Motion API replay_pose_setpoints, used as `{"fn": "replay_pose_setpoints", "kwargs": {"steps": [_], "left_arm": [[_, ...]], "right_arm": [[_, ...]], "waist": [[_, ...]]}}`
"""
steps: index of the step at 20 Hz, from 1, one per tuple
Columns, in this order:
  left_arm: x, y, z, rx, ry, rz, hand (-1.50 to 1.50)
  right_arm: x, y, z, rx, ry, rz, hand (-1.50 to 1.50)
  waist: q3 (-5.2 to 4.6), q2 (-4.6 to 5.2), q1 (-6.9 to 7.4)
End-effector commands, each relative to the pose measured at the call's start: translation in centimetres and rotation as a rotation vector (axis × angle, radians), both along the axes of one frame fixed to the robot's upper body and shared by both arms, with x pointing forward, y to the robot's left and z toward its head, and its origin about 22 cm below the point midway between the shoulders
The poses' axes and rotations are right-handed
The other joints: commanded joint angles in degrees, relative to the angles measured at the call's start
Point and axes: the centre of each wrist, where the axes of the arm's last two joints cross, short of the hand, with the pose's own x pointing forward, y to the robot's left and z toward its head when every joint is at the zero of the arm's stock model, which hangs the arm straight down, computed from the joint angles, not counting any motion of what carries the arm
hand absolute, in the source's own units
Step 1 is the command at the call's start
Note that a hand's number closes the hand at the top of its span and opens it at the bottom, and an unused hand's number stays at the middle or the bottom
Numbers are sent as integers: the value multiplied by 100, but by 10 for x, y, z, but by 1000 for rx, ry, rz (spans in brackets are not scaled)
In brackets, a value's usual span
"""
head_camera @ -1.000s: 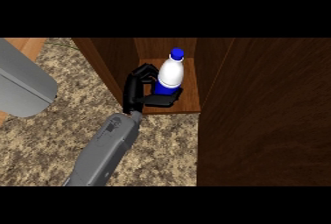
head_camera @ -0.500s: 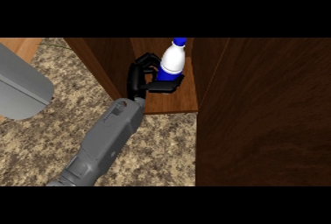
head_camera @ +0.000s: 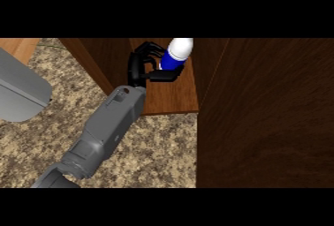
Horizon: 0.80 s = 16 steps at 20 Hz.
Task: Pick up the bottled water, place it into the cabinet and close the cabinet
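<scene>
The bottled water (head_camera: 177, 54), white with a blue label, stands tilted over the wooden cabinet shelf (head_camera: 173, 95), its top cut off by the view's upper edge. My left hand (head_camera: 142, 66) is shut on it from the left, fingers and thumb curled round the blue label. The grey left forearm (head_camera: 108, 123) runs down to the lower left. Whether the bottle's base touches the shelf is hidden. My right hand does not show; a grey rounded object sits at the left edge.
The open cabinet door (head_camera: 267, 119), dark wood, fills the right side. The cabinet's left wall (head_camera: 91, 62) rises beside my hand. A speckled stone counter (head_camera: 157, 150) lies below the shelf.
My left hand has carried the bottle upward in the view, deeper over the cabinet shelf. The forearm has stretched further in.
</scene>
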Motion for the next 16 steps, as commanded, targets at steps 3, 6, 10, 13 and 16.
{"fn": "replay_pose_setpoints", "kwargs": {"steps": [3,6,10,13,16], "left_arm": [[17,14,17,84,16,9,-150],[10,6,1,96,21,32,-150],[17,-2,17,97,22,43,-150],[12,13,1,114,-14,12,-150],[17,-2,18,53,-55,-24,-150]], "right_arm": [[-10,18,24,20,-34,61,-150],[-5,0,10,6,-28,46,-150],[-6,12,14,11,-51,41,-150],[-10,10,13,14,-46,49,-150],[-9,5,10,33,-56,43,-150]], "waist": [[1,-11,-31],[5,32,-92],[1,36,-85],[0,34,-105],[3,4,-36]]}}
